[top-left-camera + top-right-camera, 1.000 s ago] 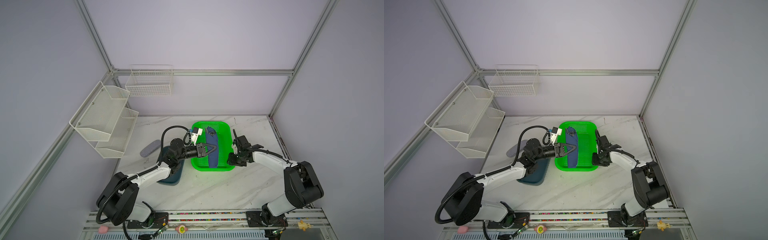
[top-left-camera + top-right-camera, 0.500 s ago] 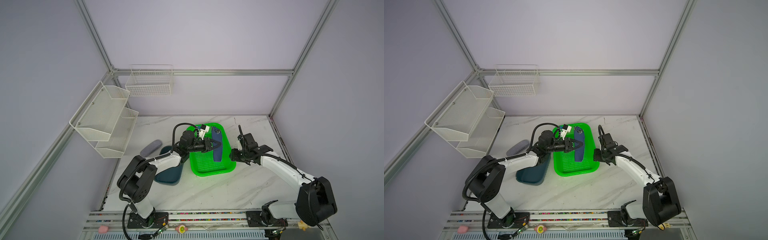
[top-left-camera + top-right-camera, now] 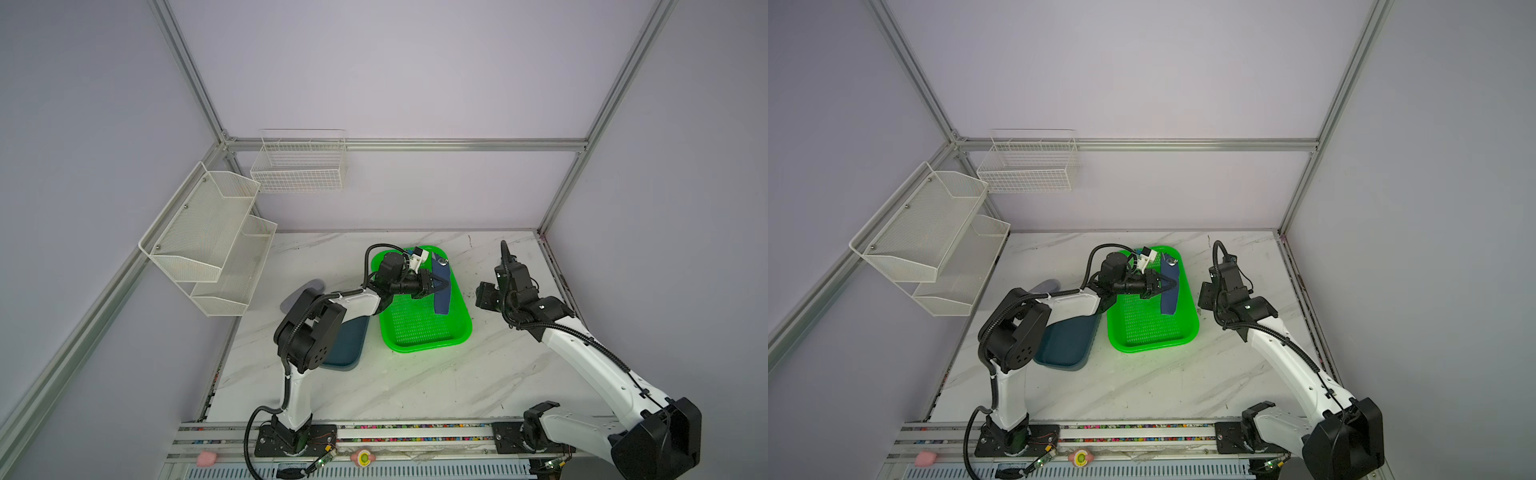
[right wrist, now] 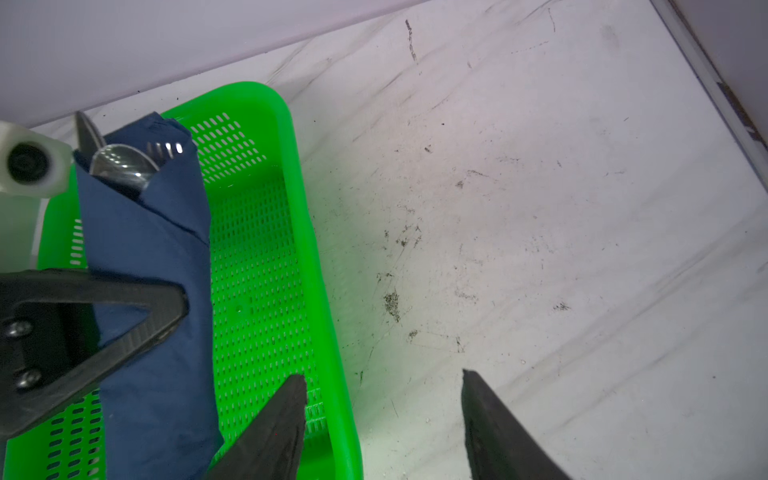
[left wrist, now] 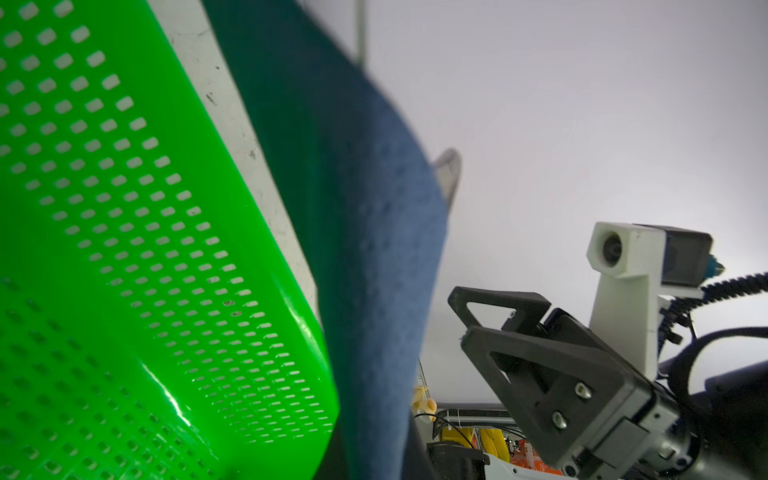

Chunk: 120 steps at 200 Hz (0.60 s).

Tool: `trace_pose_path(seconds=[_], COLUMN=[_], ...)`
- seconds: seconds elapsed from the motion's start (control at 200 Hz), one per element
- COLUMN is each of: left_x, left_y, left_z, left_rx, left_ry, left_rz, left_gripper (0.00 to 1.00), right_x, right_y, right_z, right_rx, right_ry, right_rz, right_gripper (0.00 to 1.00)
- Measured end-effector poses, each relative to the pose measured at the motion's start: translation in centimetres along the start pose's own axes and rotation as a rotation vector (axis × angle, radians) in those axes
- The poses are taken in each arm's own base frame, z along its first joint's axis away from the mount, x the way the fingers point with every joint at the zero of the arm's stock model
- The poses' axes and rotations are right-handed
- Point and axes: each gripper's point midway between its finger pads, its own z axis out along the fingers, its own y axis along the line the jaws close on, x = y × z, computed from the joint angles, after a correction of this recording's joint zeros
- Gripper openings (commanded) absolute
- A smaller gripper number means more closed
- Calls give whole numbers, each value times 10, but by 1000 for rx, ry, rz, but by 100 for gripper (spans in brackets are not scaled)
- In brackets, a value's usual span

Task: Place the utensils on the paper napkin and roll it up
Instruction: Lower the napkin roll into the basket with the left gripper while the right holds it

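Left of the green basket [image 3: 424,347] lies the teal tray [image 3: 349,343]; over the basket the left gripper [image 3: 445,286] is clamped on the rolled paper napkin [image 3: 442,305], the utensils [image 4: 124,164] poking out toward the basket's far rim; just right of the basket the right gripper [image 4: 381,375] gapes empty.

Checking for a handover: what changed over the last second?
The right gripper opened wider and drew back rightward from the green basket. The left gripper, shut on the rolled paper napkin with the utensils inside, shifted it slightly right. The teal tray and grey case stayed put.
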Motion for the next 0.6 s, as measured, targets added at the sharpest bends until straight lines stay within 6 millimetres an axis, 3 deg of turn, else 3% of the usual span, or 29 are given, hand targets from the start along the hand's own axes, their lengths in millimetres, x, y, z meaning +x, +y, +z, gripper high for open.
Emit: trace_pose_path(seconds=[0.195,0.405,0.6], left_x=[0,-8,-6], left_y=[35,46,64], left_z=[10,9,9], left_rx=[-54,-102,-159], left_ry=[-20,-76,-88], left_rz=[-100,-137,-178], left_gripper=[0,0,3], right_x=[21,45,63], right_y=[10,32,44], right_z=[23,52,67], right_rx=[-59,-159,-228], right_ry=[74,183,253], right_rz=[25,41,48], right_gripper=[63,63,59])
